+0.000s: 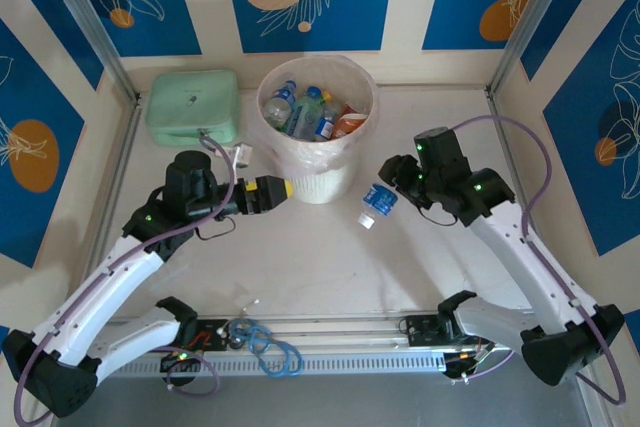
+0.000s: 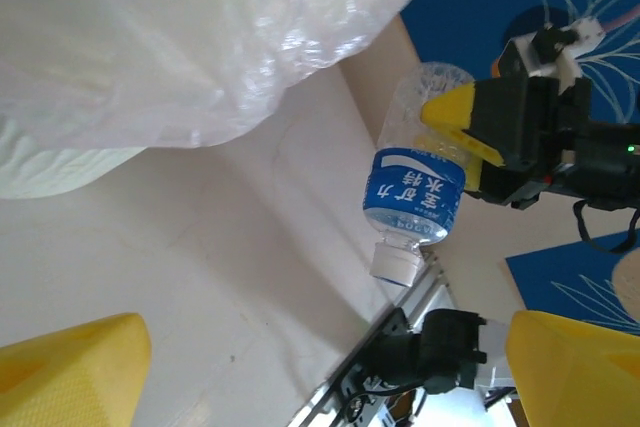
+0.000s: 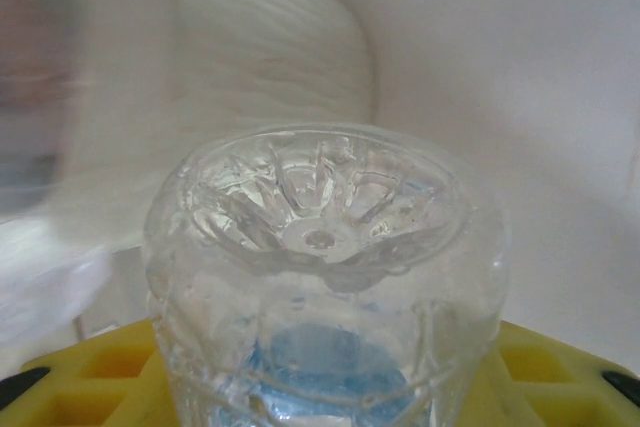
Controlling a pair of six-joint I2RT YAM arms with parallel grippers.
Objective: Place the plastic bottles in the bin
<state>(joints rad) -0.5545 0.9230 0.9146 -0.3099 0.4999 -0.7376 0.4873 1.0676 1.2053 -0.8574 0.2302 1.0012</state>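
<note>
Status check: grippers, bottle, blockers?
Left gripper open, beside round translucent white plastic bin. Right gripper shut on clear blue-labelled plastic bottle, cap down, outside bin. Bin mouth unblocked.

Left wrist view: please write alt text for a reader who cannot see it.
A clear plastic bottle with a blue label, cap down, is held by the right gripper beside the white bin. Yellow jaws of the open left gripper fill the bottom corners.

Pale table [image 1: 330, 267], white bin [image 1: 322, 183], mint-green case [image 1: 193, 105]
</note>
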